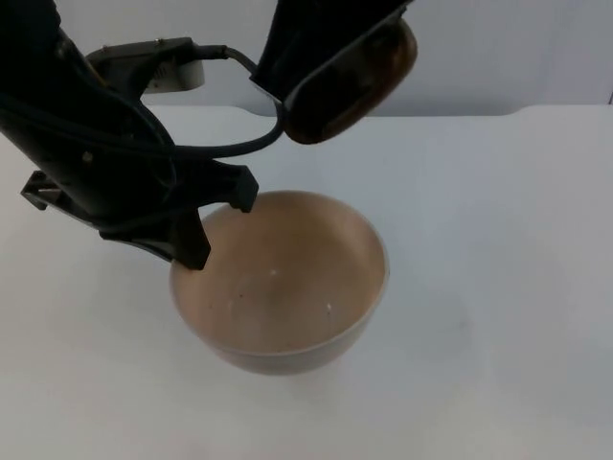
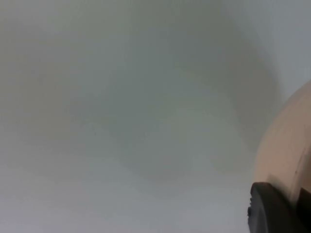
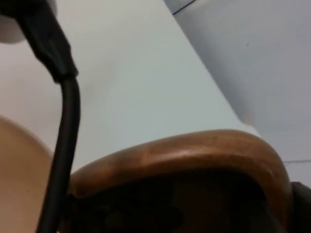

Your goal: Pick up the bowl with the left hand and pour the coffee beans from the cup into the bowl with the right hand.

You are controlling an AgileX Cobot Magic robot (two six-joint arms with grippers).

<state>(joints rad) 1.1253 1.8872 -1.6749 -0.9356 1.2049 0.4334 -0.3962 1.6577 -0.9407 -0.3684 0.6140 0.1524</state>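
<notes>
- Nearest the top camera, the black left arm point(image 1: 86, 163) comes in from the picture's upper left and reaches down to the bowl.
- White table point(image 1: 498, 287) spreads under everything and ends at the grey partition wall point(image 1: 508, 48) behind.
- Tan bowl point(image 1: 287, 287), the largest thing on the scene, is at the middle of the table area; its inside looks bare apart from a few tiny specks. It is lifted off the table.
- Left gripper point(image 1: 218, 218) is clenched on the bowl's rim at the side nearest that arm: one finger point(image 1: 241, 189) lies over the rim's inner edge, the other point(image 1: 192, 244) against the outer wall. In the left wrist view the bowl's pale outer wall point(image 2: 286, 145) stands right beside a black fingertip point(image 2: 269, 208).
- Brown cup point(image 1: 359, 72) hangs above and behind the bowl, tilted, its mouth turned down toward the bowl; its glossy brown rim point(image 3: 194, 150) is seen in the right wrist view.
- Right gripper point(image 1: 321, 57) grasps the cup from the upper part of the top view.
- No labels or writing can be read on anything.
</notes>
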